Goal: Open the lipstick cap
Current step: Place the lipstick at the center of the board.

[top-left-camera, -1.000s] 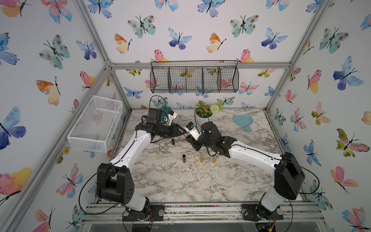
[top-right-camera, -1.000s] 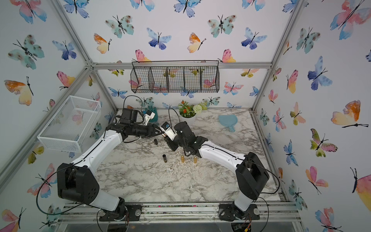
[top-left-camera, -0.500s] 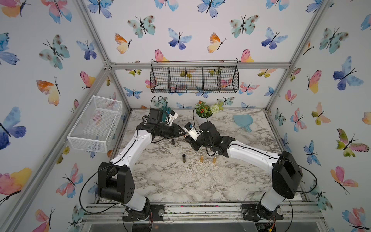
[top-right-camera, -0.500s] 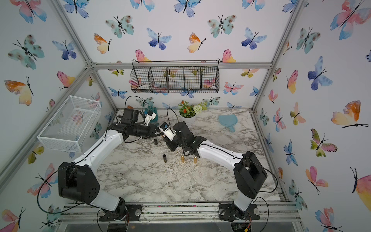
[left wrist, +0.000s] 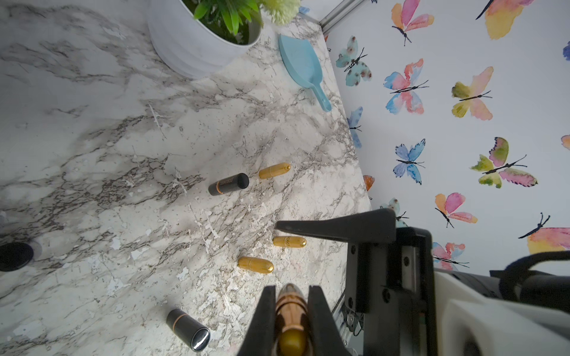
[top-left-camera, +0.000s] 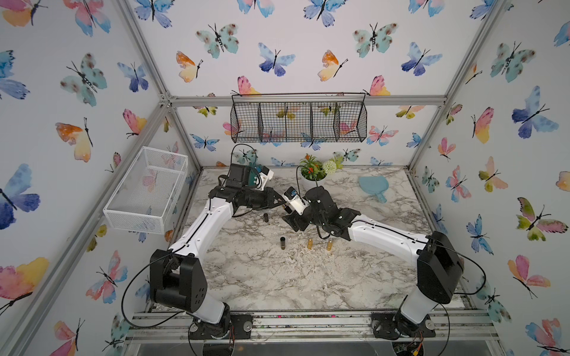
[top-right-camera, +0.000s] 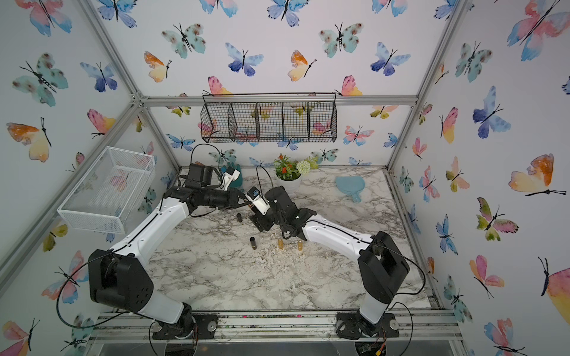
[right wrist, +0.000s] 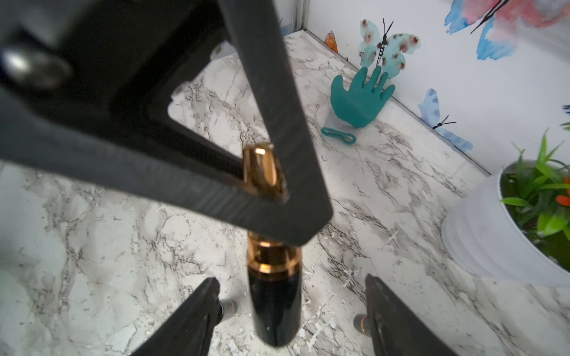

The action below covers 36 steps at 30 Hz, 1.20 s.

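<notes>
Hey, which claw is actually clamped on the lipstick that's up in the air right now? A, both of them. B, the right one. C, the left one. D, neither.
C: the left claw is shut on the gold end of the lipstick, while the right claw stands open with a gap on each side of the black barrel.

Potted plant (top-left-camera: 312, 169), blue scoop (top-left-camera: 371, 185), teal glove (right wrist: 359, 98)

both top views look down from high up, well away from the potted plant (top-left-camera: 312, 172), across the marble table (top-left-camera: 262, 277) toward it, sharing nearly the whole scene. each wrist camera sits low and close, just short of the plant; both catch it and the lipstick (left wrist: 290, 311) at close range.
</notes>
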Each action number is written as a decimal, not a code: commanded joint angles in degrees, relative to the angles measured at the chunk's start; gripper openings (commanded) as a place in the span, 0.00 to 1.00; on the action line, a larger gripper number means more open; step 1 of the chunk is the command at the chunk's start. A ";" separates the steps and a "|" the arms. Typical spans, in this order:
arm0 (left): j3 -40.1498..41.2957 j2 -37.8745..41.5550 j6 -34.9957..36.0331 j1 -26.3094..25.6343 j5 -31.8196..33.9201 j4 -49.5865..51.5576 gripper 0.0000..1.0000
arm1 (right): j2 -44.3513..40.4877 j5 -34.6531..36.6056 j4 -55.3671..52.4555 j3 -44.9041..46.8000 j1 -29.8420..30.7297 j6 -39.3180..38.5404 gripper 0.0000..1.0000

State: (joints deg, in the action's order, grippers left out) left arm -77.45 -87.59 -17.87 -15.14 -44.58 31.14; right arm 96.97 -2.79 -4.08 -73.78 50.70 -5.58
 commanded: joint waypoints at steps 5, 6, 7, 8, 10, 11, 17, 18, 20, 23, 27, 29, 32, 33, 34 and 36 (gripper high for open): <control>-2.28 1.98 -0.34 -0.50 13.94 -0.42 0.09 | -6.71 7.48 -0.14 2.24 0.37 -0.13 0.81; -1.34 2.28 -0.12 -1.03 17.30 -1.76 0.09 | -7.87 8.07 -0.14 2.68 0.37 -0.21 0.81; -0.39 2.54 0.10 -1.69 20.93 -3.06 0.08 | -8.90 8.49 -0.16 3.12 0.41 -0.22 0.81; 1.17 2.74 0.29 -2.56 24.71 -5.15 0.08 | -10.09 8.65 -0.14 3.60 0.37 -0.14 0.81; 4.67 3.09 0.63 -4.19 30.70 -9.49 0.08 | -12.03 9.28 -0.44 4.40 0.37 -0.06 0.80; 6.48 2.99 0.89 -5.04 33.23 -11.77 0.08 | -12.92 9.70 -0.70 4.80 0.41 0.04 0.80; 10.67 -1.55 2.23 -10.41 43.81 -17.69 0.09 | -15.56 12.52 -3.45 6.83 0.37 0.79 0.78; 10.97 -2.55 2.80 -11.76 46.02 -18.29 0.09 | -15.80 12.74 -3.70 7.19 0.37 0.91 0.78; 12.15 -3.89 3.46 -13.21 48.14 -20.35 0.09 | -16.09 12.94 -3.97 7.71 0.37 1.27 0.77; 14.73 -4.67 3.31 -13.85 48.87 -24.47 0.09 | -16.28 13.11 -4.10 8.19 0.37 1.62 0.77; 16.01 -6.95 3.55 -13.87 51.03 -27.13 0.09 | -15.78 13.49 -4.66 7.99 0.37 1.54 0.77; 16.06 -8.47 3.46 -13.91 51.75 -27.63 0.09 | -15.59 13.85 -5.15 7.77 0.39 1.38 0.77; 16.80 -10.04 3.22 -13.87 52.20 -29.53 0.09 | -15.64 14.21 -5.24 7.86 0.37 0.91 0.77; 16.98 -10.58 3.15 -13.89 52.58 -30.12 0.09 | -15.60 14.29 -5.24 7.86 0.37 0.84 0.77; 17.03 -11.02 3.10 -13.87 52.87 -30.65 0.09 | -15.58 14.30 -5.24 7.95 0.37 0.81 0.77; 16.79 -12.26 3.26 -13.91 53.69 -31.31 0.09 | -15.41 14.21 -5.11 8.04 0.37 0.75 0.77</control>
State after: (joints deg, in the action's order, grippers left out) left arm -60.51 -98.30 -15.22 -29.10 6.55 2.85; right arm 81.38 10.46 -8.36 -66.00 50.70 -4.99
